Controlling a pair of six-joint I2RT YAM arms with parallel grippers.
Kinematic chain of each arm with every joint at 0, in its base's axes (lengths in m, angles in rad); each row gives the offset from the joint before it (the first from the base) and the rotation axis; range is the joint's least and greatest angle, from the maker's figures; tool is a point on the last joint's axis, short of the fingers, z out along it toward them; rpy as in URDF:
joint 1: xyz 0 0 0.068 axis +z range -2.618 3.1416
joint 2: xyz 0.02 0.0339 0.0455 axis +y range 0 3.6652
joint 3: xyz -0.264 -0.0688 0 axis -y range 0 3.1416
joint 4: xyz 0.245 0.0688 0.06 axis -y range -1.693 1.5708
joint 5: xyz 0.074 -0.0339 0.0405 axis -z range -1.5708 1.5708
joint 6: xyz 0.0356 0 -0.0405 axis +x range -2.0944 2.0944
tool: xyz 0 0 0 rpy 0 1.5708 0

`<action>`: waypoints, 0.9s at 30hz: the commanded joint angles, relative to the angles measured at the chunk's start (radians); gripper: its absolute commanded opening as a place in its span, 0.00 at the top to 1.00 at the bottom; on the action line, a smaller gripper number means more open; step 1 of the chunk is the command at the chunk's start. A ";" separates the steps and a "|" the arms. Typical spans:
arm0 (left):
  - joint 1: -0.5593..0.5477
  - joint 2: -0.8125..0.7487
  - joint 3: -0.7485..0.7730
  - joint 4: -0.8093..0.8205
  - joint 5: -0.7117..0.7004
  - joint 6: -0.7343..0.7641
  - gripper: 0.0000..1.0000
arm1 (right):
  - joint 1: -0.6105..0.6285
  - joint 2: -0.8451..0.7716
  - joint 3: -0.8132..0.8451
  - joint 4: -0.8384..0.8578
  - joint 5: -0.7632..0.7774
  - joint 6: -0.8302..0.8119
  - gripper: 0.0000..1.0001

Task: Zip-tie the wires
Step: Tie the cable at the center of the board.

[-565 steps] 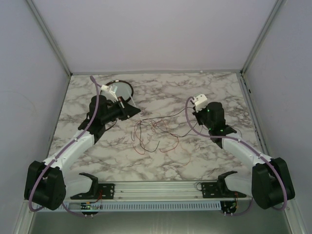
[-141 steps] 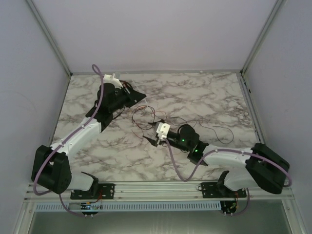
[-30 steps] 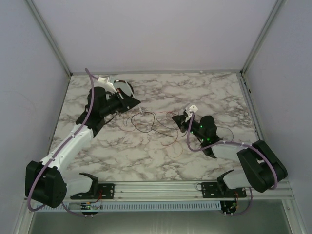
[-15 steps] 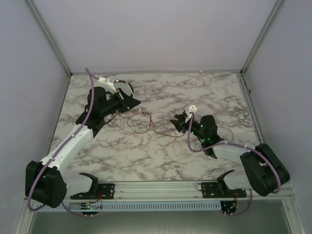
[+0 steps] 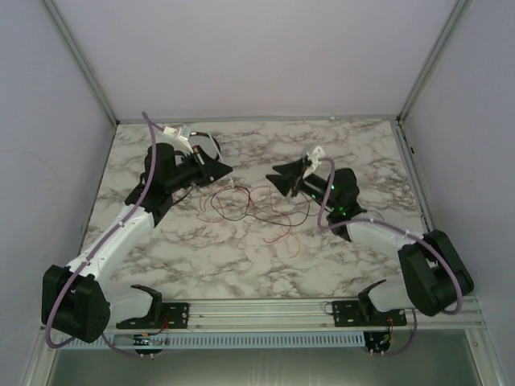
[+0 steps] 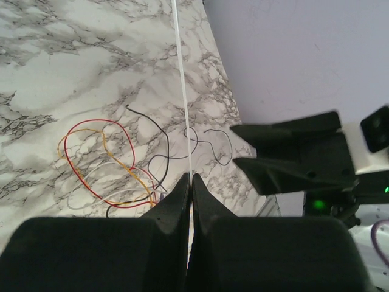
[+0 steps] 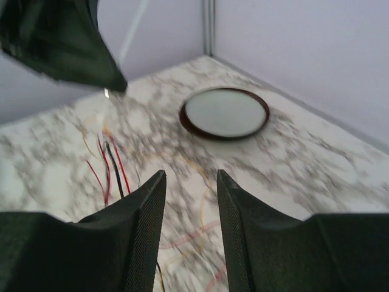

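Observation:
The wires (image 5: 251, 206) lie in a loose red and black tangle on the marble table, between the two arms. The left wrist view shows them (image 6: 103, 163) below the left fingers. My left gripper (image 5: 223, 170) (image 6: 191, 177) is shut on a thin white zip tie (image 6: 182, 91) that runs straight out past its tips. My right gripper (image 5: 282, 174) (image 7: 190, 175) is open and holds nothing. It hovers over the right side of the wires (image 7: 109, 159) and points at the left gripper (image 7: 115, 85). From the left wrist the right gripper (image 6: 234, 145) shows close by on the right.
A round dark-rimmed dish (image 5: 206, 145) (image 7: 226, 112) stands at the back left, partly behind the left arm. Lilac cables loop along both arms. Grey walls close the table on three sides, and a metal rail (image 5: 257, 310) runs along the near edge.
My right gripper opened, let go of the wires, and rose up and back toward the left gripper. The stretched wires slackened into a looser tangle. The left gripper rose a little.

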 commanded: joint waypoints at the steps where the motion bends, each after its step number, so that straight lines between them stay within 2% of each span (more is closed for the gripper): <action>1: 0.004 0.003 0.025 0.020 0.028 0.007 1.00 | 0.001 0.100 0.210 -0.063 -0.088 0.255 0.61; 5: 0.003 0.009 0.024 0.034 0.038 0.001 1.00 | 0.033 0.159 0.328 -0.214 -0.094 0.269 0.61; 13: 0.003 0.021 0.020 0.051 0.052 -0.006 1.00 | 0.110 0.255 0.392 -0.190 -0.143 0.301 0.61; 21: 0.000 0.018 0.005 0.069 0.045 -0.024 1.00 | 0.130 0.291 0.424 -0.191 -0.197 0.330 0.61; 27: 0.000 0.022 0.001 0.060 0.042 -0.015 1.00 | 0.120 0.237 0.411 -0.293 -0.121 0.232 0.61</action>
